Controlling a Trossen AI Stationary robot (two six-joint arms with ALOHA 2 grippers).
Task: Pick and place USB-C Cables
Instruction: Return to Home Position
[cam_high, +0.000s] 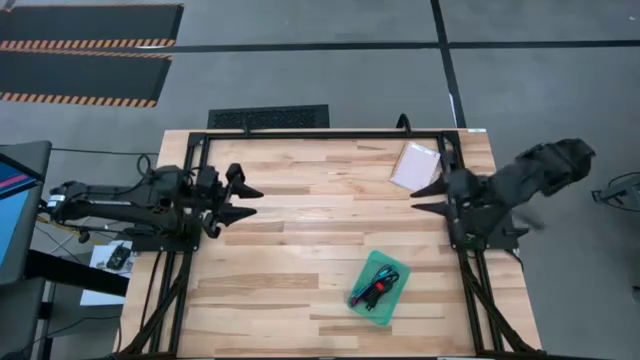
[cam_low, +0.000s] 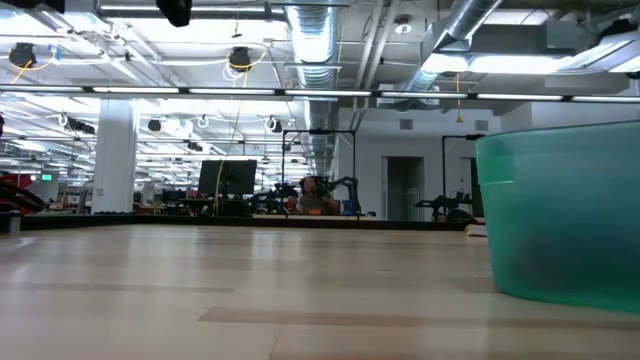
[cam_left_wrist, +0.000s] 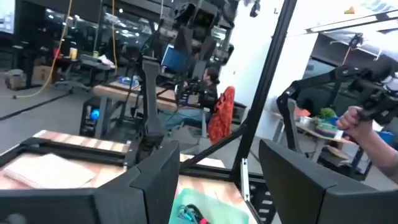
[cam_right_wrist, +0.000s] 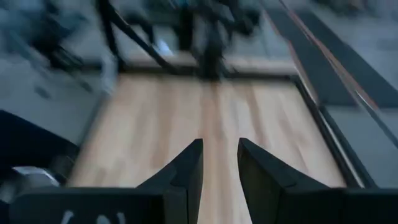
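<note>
Cables (cam_high: 375, 288) bundled inside green tray (cam_high: 381, 261), right of centre on counter (cam_high: 300, 200), close to low camera. Teal, red and black strands show; separate coils hard to tell. Pink packet (cam_high: 415, 165) at far right corner, well apart from tray. Left gripper (cam_high: 256, 200) over counter's left side, fingers about half open, empty. Right gripper (cam_high: 418, 199) near packet, fingers parted by narrow gap, empty.

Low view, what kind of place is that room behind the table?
Probably a big open robotics lab or workshop: bare ducts and strip lights overhead, a monitor in the distance, and in the left wrist view a person seated at another workbench.
</note>
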